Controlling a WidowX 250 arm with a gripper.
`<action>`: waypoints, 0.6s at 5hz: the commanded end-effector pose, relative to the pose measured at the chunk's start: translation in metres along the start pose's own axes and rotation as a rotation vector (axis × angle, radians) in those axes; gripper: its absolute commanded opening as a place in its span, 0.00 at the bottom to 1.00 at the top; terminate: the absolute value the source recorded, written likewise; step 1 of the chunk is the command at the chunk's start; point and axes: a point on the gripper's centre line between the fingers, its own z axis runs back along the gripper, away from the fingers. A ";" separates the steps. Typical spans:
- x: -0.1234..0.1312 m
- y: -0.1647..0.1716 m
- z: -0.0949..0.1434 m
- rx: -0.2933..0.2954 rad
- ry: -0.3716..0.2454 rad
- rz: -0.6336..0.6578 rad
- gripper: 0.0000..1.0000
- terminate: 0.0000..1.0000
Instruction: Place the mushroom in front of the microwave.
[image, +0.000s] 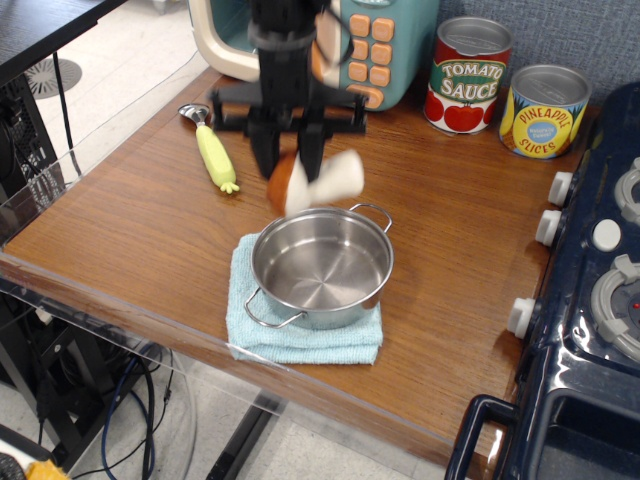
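My gripper (290, 165) is shut on the mushroom (315, 181), a plush toy with a reddish-brown cap and a cream stem. It holds it in the air above the far rim of the steel pot (322, 267), with the stem pointing right. The microwave (375, 45), teal with a cream frame and orange buttons, stands at the back of the table, just behind the arm. The arm hides part of its front.
The pot stands on a light blue cloth (300, 330) near the front edge. A yellow-green scoop (212, 150) lies left of the gripper. A tomato sauce can (468, 75) and a pineapple can (543, 110) stand at the back right. A toy stove (590, 300) fills the right side.
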 end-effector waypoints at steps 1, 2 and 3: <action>0.069 0.003 0.015 0.001 -0.070 0.107 0.00 0.00; 0.100 0.003 0.003 0.010 -0.061 0.124 0.00 0.00; 0.119 0.008 -0.010 0.041 -0.061 0.122 0.00 0.00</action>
